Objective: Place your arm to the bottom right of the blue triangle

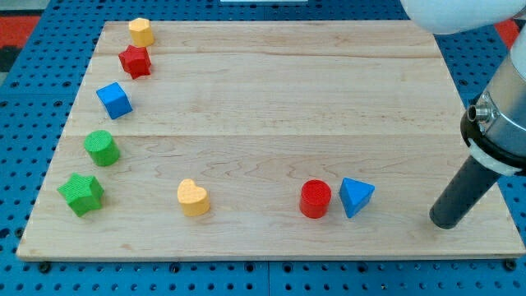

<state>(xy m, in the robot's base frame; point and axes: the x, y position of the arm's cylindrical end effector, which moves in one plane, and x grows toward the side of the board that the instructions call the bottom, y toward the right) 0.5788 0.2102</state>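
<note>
Camera view, sole item: blue triangle (356, 196) at lower right of the wooden worktop (271, 90), just beside the red cylinder (315, 199). My tip (445, 222) rests right of the triangle, slightly lower, apart from it. Step judged: approach nearly finished; a small shift down-left would settle it. No fingers fitted, so state cannot be told. Arm's upper part cut off at frame top.
</note>
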